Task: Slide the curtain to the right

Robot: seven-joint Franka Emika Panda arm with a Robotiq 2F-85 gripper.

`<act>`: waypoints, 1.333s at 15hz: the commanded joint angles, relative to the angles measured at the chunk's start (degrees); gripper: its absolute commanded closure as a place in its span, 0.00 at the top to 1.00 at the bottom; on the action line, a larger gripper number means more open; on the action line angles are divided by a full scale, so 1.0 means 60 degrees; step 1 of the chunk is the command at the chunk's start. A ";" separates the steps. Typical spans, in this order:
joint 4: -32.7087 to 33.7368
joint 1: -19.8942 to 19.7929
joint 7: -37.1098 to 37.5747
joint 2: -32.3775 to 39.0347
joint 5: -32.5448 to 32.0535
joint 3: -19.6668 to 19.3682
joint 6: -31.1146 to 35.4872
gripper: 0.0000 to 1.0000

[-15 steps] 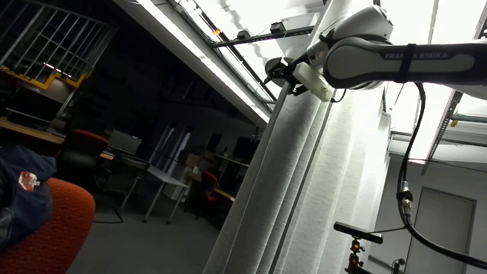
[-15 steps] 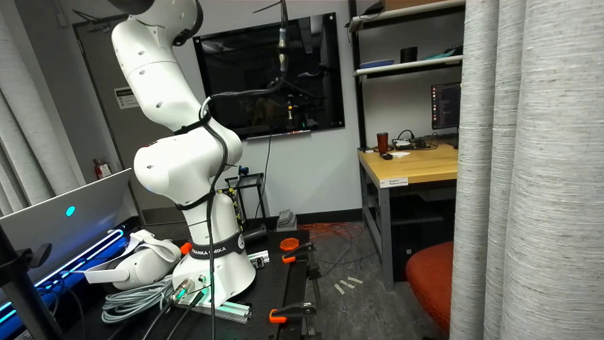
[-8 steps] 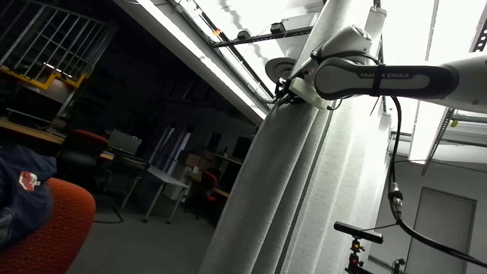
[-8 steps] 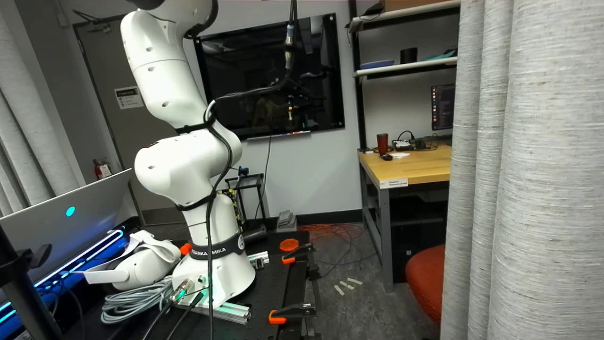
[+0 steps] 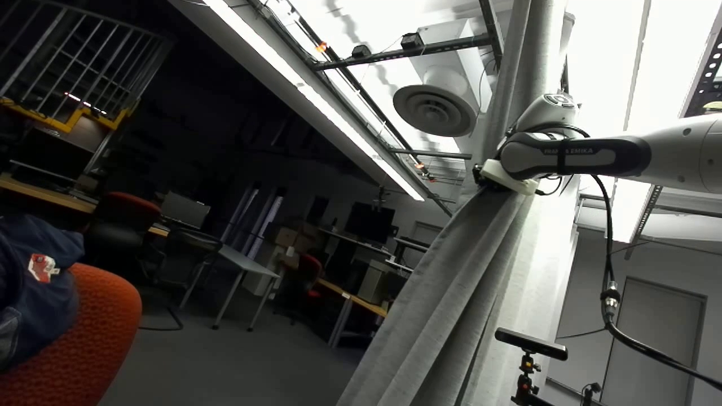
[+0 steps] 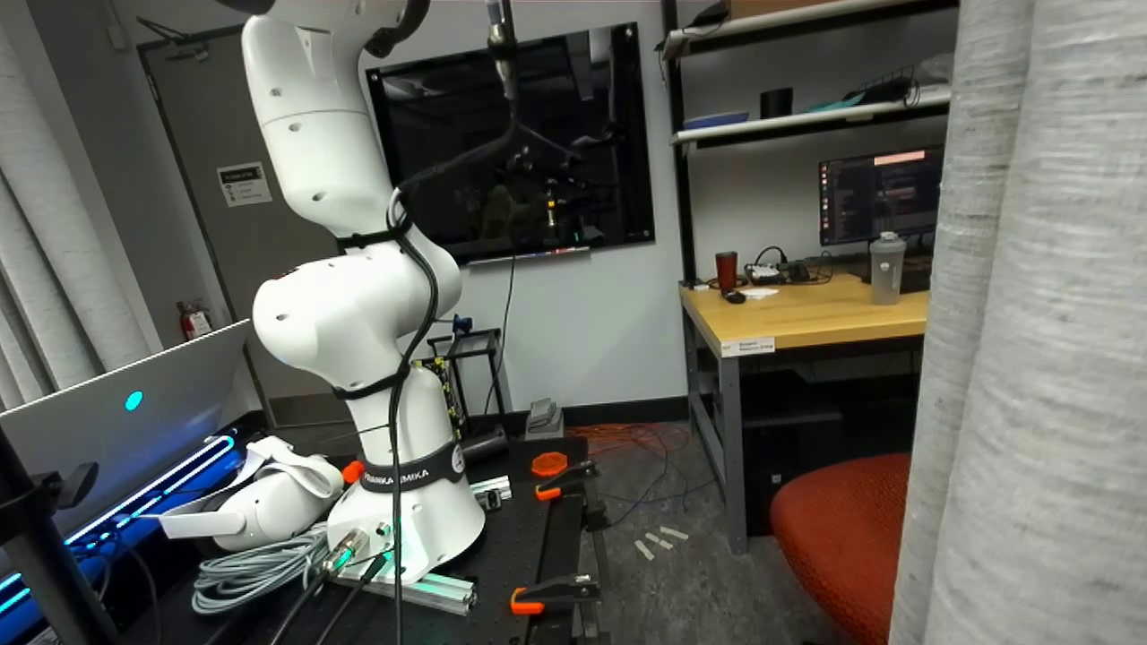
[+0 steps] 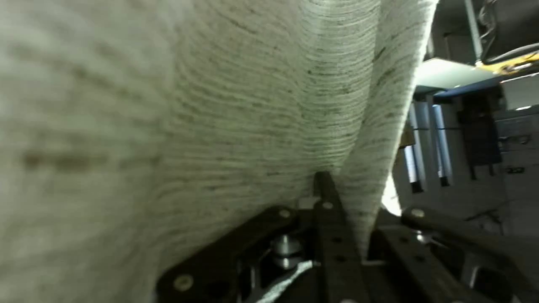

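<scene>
Tall pale grey curtain hangs in long folds in both exterior views; its free edge slants from the floor up to my gripper. Near the camera on the right, the same curtain fills the side of an exterior view. In the wrist view the curtain covers most of the picture. Its edge runs down between the dark fingers of the gripper, which is shut on it. The far fingertip is hidden behind the fabric. Pleats bunch at the grip.
A camera on a stand stands by the curtain's lower right. A round ceiling vent hangs left of the gripper. An orange chair is at front left. A wooden desk and red chair lie beyond the curtain edge.
The gripper has closed on the curtain, then moved right with it. The curtain's edge has shifted right in both exterior views, uncovering the vent, more of the monitor and a bottle.
</scene>
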 commanded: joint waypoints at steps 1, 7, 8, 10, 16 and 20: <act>0.0623 -0.0702 0.0003 0.0716 0.0670 -0.0846 -0.0428 0.01; 0.1043 -0.1505 -0.0047 0.1363 0.1728 -0.1961 -0.0381 0.01; 0.1185 -0.1565 -0.0012 0.1526 0.1840 -0.2052 -0.0379 0.01; 0.1299 -0.1632 0.0023 0.1816 0.2013 -0.2159 -0.0163 0.01; 0.1137 -0.1168 0.0001 0.1664 0.1857 -0.1664 0.0821 0.01; 0.0489 -0.0781 -0.0304 0.1159 0.1817 -0.1117 0.1102 0.01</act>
